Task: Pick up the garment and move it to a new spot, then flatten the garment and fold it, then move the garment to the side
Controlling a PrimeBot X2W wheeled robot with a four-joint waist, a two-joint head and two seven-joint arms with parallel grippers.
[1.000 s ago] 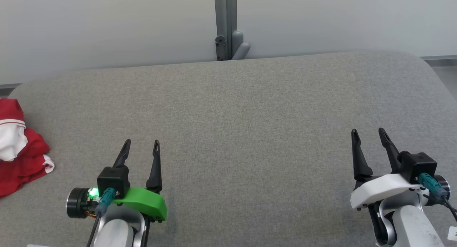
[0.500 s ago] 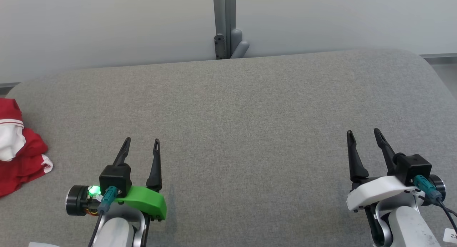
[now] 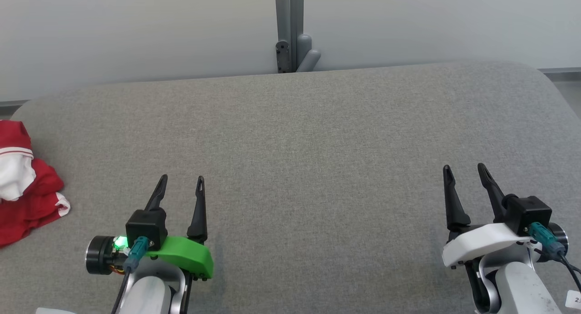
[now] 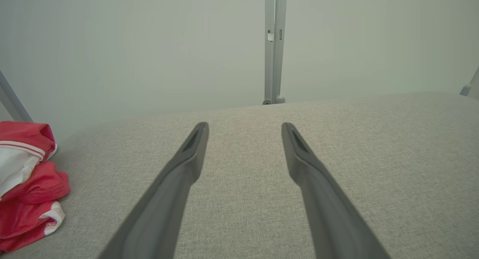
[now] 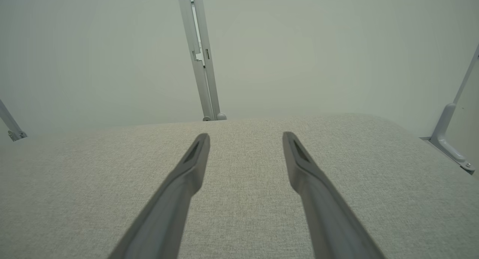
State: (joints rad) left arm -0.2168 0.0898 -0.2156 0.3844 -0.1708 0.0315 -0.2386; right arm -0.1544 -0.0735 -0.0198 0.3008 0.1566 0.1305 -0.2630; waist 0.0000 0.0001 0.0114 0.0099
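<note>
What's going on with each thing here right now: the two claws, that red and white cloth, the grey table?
garment: crumpled in a heap, not folded, not held.
left gripper: open, holding nothing, apart from the garment.
right gripper: open, holding nothing, on the side away from the garment.
table: grey fabric top, with the garment lying at its left end.

A small white tag (image 3: 573, 300) at the lower right corner of the head view carries a dark sign like a "2"; the rest is cut off. The red garment (image 3: 32, 200) has a small red print on its white hem, too small to read.
</note>
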